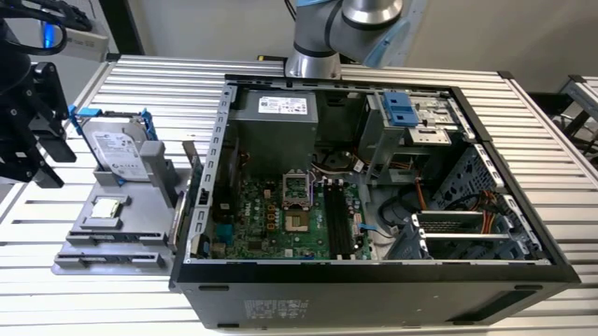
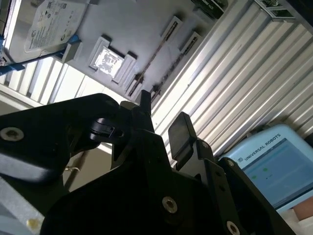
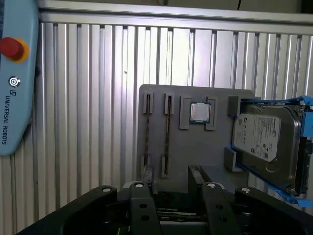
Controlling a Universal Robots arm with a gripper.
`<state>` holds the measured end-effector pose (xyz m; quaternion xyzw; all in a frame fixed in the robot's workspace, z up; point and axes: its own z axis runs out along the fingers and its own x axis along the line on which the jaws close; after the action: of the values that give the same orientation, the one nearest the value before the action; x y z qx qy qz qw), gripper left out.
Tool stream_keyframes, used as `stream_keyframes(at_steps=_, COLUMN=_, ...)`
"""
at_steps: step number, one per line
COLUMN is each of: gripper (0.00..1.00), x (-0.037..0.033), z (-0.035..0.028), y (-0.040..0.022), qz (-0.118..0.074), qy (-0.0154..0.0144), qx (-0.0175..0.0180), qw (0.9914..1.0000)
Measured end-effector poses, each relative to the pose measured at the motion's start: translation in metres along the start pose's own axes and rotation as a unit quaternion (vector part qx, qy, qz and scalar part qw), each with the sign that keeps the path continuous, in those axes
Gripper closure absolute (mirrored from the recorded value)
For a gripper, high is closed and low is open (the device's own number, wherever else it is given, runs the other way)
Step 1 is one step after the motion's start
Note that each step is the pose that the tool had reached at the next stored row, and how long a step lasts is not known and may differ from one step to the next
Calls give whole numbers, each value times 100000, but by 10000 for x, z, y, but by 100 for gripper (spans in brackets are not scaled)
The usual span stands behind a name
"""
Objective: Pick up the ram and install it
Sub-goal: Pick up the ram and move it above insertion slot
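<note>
One ribbed metal table (image 1: 140, 77) carries the whole layout. On it an open computer case (image 1: 374, 294) lies on its side and exposes a green motherboard (image 1: 271, 217). The board's long black slots (image 1: 341, 220) are empty. A white printed label sits on the power supply (image 1: 280, 105) and a grey sticker on the case's near wall, both too fine to make out.

Behind the case rises the arm (image 1: 323, 35), its upper part cut off by the frame. A pale blue pendant (image 3: 14, 98), cropped at the edge, bears a red button and a column of dark lettering.

A grey tray (image 3: 195, 147) lies just beside the case, at the exterior view's left. At one end of it a hard drive (image 3: 264, 142) in a blue-tabbed frame stands tilted. Its white label shows fine print and barcodes and is partly cropped in the first wrist view.

Over the tray hangs the gripper (image 3: 170, 170), its two black fingers (image 3: 143, 196) well apart with nothing between them. Its fingers hide part of the tray's edge in the first wrist view.

In a tray slot the ram (image 3: 167, 137) stands on edge, visible as a thin dark strip with its chips hidden. A neighbouring slot shows a similar strip, partly covered by a finger. The square silver processor (image 3: 198, 112) rests in a recess between the slots and the hard drive, and its lid markings are illegible.
</note>
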<state>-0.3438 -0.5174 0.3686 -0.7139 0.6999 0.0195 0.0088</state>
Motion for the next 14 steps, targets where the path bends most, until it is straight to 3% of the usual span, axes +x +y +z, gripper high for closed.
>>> stream_keyframes(at_steps=5, gripper=0, x=1, z=19, y=3, qz=4, qy=-11, qx=91, qw=100000)
stream_keyframes(at_steps=14, gripper=0, x=4, z=121, y=20, qz=40, qy=-14, qx=85, qw=100000)
